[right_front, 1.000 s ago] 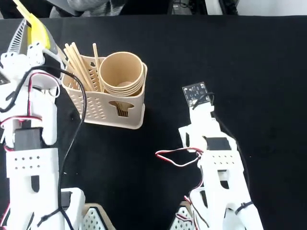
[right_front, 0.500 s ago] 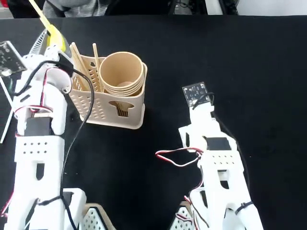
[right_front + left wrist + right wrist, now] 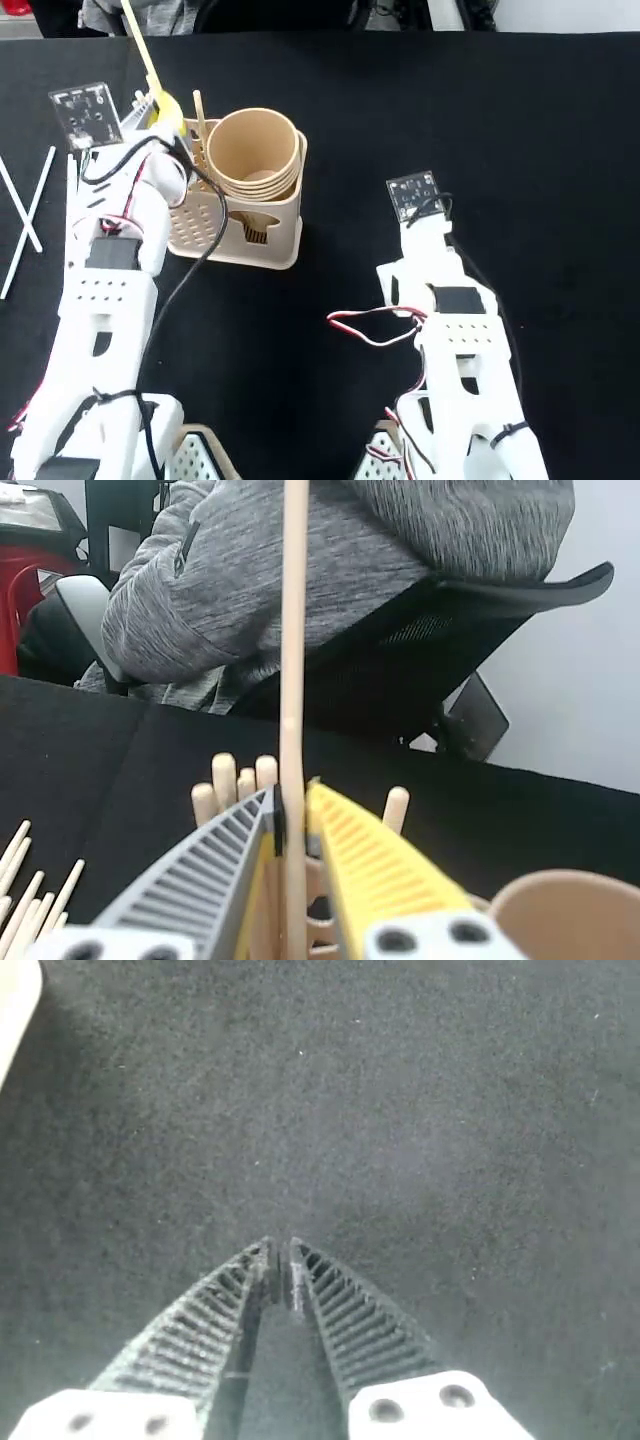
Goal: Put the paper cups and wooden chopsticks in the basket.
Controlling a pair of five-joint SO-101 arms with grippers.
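Note:
My left gripper is shut on a wooden chopstick that stands nearly upright above the left end of the cream basket. In the left wrist view the chopstick rises between the grey and yellow fingers of that gripper, with other chopstick tips just behind. Stacked paper cups and several chopsticks sit in the basket. More loose chopsticks lie on the table at the far left. My right gripper is shut and empty above bare black cloth, to the right of the basket.
The black table has free room to the right and behind the basket. A basket corner edges the right wrist view. A person in a grey top sits in a chair beyond the table's far edge.
The left arm has swung right and towards the basket, carrying the chopstick over its left end; the loose chopsticks at the far left came into sight. The right arm barely moved.

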